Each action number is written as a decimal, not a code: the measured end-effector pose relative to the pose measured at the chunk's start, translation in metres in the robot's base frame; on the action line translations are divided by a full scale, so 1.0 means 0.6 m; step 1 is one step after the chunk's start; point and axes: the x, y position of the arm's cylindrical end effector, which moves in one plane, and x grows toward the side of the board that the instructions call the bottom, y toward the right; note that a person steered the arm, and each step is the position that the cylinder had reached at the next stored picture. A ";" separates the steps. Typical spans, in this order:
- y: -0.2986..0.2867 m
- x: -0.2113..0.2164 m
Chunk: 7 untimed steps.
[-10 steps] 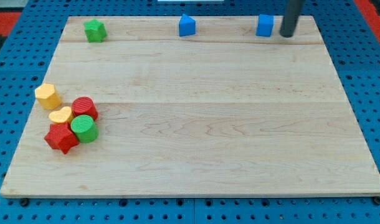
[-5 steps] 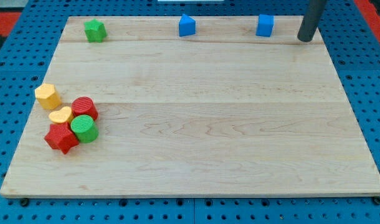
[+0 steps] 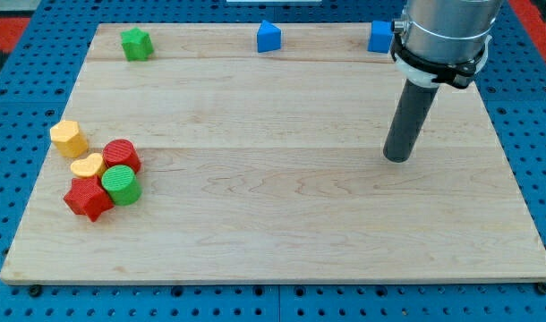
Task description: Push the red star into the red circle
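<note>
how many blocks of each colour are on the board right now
red: 2, the red star and the red circle
green: 2, the green circle and the green star
yellow: 2, the yellow heart and the yellow block
blue: 2, the blue pointed block and the blue block
total: 8

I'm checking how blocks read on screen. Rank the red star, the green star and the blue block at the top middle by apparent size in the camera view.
1. red star, largest, though nearest the view's bottom.
2. green star and blue block look about alike; I won't rank them.
</note>
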 end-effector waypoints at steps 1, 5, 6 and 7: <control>0.002 0.000; -0.096 0.225; -0.208 0.264; -0.345 0.264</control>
